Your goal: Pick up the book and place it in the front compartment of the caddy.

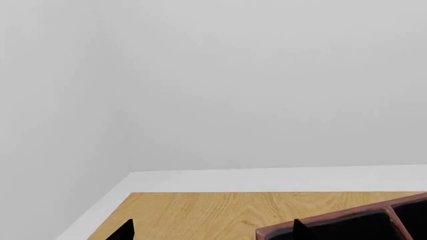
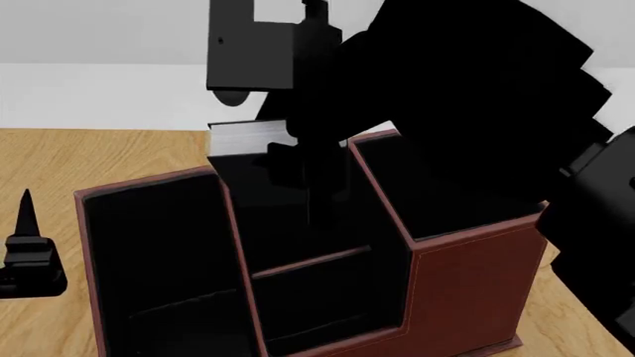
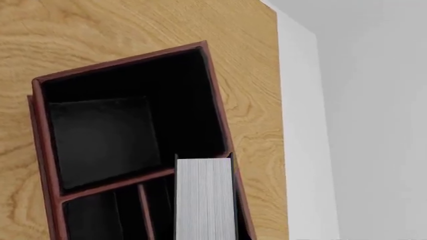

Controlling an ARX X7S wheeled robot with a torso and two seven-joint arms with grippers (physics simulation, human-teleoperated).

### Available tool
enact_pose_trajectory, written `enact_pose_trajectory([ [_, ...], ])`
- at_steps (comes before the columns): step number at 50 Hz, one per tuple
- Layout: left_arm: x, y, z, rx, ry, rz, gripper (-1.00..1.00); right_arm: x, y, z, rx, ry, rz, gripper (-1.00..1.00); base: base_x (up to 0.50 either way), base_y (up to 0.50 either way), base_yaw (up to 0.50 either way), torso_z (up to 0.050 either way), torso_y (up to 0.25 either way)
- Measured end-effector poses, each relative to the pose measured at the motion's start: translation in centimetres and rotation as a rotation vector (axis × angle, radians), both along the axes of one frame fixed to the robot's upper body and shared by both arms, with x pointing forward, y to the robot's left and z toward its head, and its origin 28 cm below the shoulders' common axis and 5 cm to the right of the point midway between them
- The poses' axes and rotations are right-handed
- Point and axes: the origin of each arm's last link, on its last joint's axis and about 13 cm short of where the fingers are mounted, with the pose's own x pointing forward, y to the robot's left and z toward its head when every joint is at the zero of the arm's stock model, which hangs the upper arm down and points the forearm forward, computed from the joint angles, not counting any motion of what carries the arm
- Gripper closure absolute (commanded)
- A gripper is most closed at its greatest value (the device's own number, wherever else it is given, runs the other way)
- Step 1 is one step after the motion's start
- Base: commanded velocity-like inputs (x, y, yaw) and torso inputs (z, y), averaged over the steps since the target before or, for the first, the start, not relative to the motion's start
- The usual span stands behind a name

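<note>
Right gripper, jaws closed on the book, which I hold upright, page edges showing, over the caddy at its far wall, presumably to line it up above a cell before lowering; front compartment not yet filled.

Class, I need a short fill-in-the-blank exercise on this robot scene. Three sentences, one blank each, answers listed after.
1. The book shows page edges coloured ____.
2. The caddy stands on a table made of ____.
3. The book is carried over the caddy by the robot's ____ arm.

Missing words: white; wood; right
</note>
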Motion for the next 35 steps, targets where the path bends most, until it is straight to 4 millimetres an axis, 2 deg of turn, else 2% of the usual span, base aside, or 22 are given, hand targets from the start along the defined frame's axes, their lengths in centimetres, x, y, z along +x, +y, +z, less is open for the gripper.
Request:
enact_pose_trajectory([
  [35, 0.1, 0.0, -0.1, -0.001, 0.002, 0.002, -1.0, 1.6, 0.3, -3.5, -0.033, 0.024, -0.006, 1.0, 0.0, 0.0, 0.0, 0.0, 0.001],
])
